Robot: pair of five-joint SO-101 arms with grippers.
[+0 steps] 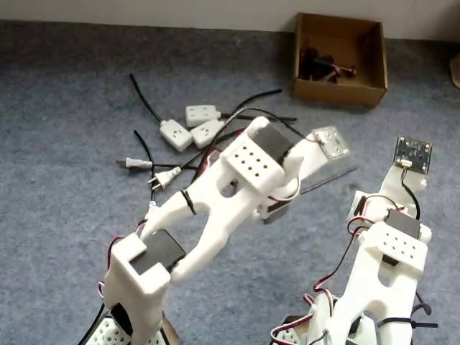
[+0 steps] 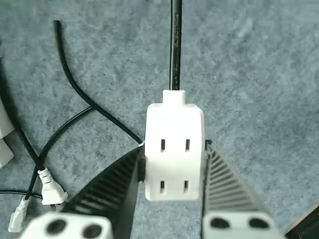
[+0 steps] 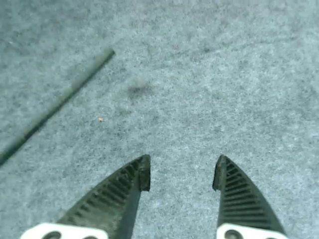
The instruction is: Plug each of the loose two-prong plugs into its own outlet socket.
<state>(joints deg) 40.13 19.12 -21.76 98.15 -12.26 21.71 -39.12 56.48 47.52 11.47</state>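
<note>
The left claw [image 2: 173, 153] is clenched on a white socket block [image 2: 174, 129], with one finger pressed on each of its sides. The block shows its two pairs of slots to the wrist camera, and nothing is plugged in them. Its black cord [image 2: 174, 45] runs straight away from the claw over the grey counter [image 2: 259, 64]. In the high view the left arm [image 1: 230, 194] stretches from the near left corner toward the middle of the counter. The arm's own body covers the claw and the block from above.

One loose plug [image 1: 140, 164] lies flat on the counter beside this arm. A second plug [image 1: 167, 177] lies just beside it, a little nearer to the arm. Both are white, hang on black cords, and are well apart from the held block. Behind them three more socket blocks [image 1: 202, 115] lie close together, with black cords crossing around them.

The right claw [image 3: 182, 172] is released. Its fingers [image 3: 124, 194] stand wide apart with nothing between them, pointing down at the bare counter. The held block's black cord sticks out slantwise above the counter near it. The right arm [image 1: 388, 266] stands at the near right side. A cardboard box [image 1: 338, 90] with some dark things inside sits at the far edge.
</note>
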